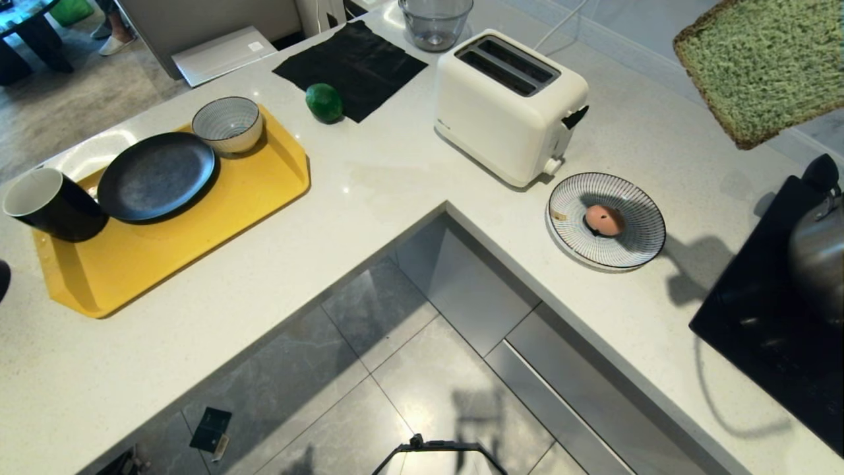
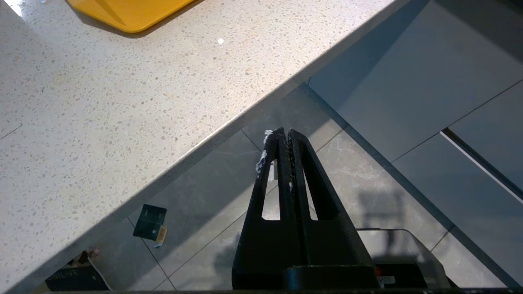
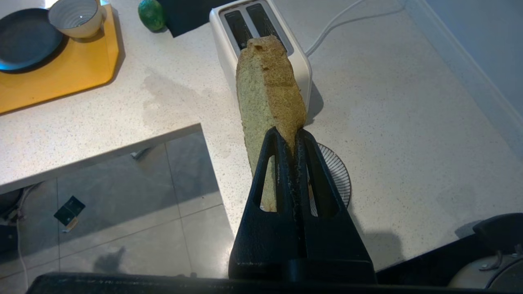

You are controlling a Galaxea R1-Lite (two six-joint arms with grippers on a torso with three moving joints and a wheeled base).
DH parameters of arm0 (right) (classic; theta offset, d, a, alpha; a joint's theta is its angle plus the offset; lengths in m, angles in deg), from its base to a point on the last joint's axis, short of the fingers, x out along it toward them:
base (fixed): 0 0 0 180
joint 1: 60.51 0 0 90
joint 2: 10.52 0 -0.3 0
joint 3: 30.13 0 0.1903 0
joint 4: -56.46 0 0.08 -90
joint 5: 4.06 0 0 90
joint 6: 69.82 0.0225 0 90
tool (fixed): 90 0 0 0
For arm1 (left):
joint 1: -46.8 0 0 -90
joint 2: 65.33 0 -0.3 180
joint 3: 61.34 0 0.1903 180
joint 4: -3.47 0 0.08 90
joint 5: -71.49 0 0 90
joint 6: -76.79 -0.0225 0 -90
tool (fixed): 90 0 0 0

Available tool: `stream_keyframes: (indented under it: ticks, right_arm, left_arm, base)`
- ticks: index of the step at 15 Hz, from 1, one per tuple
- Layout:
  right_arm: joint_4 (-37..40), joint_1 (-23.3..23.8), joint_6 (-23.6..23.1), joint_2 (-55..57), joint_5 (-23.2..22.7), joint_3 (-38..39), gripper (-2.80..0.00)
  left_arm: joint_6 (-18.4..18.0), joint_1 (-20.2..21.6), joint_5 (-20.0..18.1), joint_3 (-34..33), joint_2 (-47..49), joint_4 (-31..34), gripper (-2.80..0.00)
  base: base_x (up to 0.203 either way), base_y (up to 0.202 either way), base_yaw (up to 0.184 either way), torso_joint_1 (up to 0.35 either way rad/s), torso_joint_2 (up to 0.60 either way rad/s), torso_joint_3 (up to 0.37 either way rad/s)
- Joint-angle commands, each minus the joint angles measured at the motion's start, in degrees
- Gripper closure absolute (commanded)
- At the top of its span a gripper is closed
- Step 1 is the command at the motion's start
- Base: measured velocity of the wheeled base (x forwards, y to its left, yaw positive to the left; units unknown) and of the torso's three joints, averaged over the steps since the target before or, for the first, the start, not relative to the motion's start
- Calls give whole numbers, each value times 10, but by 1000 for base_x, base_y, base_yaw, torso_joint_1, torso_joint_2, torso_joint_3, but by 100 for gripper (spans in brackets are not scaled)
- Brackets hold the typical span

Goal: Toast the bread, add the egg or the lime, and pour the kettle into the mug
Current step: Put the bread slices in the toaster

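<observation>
A: We hold the bread [image 3: 267, 98] high over the desk [image 1: 369, 185], up and to the right of the toaster [image 1: 511, 105]. Our right claw [image 3: 288, 136] pinches just one crust edge.

B: The risk, we judge: so thin a grip lets the slice swing or tear, and it may catch the slot's rim rather than drop in.

A: Our left claw [image 2: 284, 136] hangs empty, pressed closed, off the desk's edge.

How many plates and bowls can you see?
4: a black plate and striped bowl on the yellow tray, a striped plate under the egg, and a glass bowl behind the toaster.
</observation>
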Motion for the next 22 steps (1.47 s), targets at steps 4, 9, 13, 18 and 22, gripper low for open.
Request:
stream_keyframes:
  ticks: [4,9,13,18,22]
  right_arm:
    - [1,0,-2,37,-1,-28,0]
    - [2,0,-11,72,-2,-75,0]
    - [1,0,-12,81,-1,-85,0]
    - [2,0,-12,93,-1,-106,0]
    - [2,0,-14,98,-1,-111,0]
  left_arm:
    - [0,0,1,-9,0,0,0]
    - [0,0,0,-9,0,0,0]
    - [0,0,1,-9,0,0,0]
    - [0,0,0,-9,0,0,0]
    - [0,0,0,-9,0,0,0]
  base:
    - [0,0,0,0,0,0]
    - [0,0,0,0,0,0]
    - [0,0,0,0,0,0]
    - [0,0,0,0,0,0]
    - [0,0,0,0,0,0]
